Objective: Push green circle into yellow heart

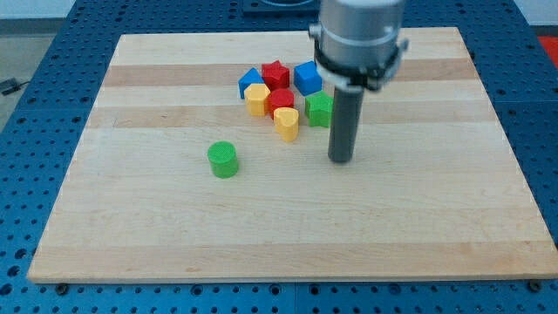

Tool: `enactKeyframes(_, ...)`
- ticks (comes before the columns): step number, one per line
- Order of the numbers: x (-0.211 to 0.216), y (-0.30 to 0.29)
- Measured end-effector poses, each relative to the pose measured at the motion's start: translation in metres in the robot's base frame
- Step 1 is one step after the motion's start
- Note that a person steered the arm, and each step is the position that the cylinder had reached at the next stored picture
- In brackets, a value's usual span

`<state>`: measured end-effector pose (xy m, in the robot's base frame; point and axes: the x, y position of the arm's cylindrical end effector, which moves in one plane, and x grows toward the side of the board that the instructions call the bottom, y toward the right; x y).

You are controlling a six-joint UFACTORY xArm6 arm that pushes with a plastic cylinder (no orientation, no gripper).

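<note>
The green circle [223, 160] stands alone on the wooden board [131, 235], left of centre. The yellow heart [286, 124] sits at the lower edge of a cluster of blocks above and to the right of the circle, well apart from it. My tip [341, 160] rests on the board right of the circle and below right of the cluster. It touches no block.
The cluster also holds a blue block [250, 80], a red star [275, 73], a blue cube [307, 77], a yellow hexagon [256, 98], a red block [281, 100] and a green block [319, 110] partly behind the rod.
</note>
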<state>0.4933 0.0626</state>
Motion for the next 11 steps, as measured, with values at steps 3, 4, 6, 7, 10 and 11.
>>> enactKeyframes(3,0.079,-0.265)
enactKeyframes(4,0.036,-0.288)
enactKeyframes(6,-0.002,-0.180)
enactKeyframes(7,-0.012,-0.087)
enactKeyframes(10,0.037,-0.118)
enactKeyframes(11,0.000,-0.198)
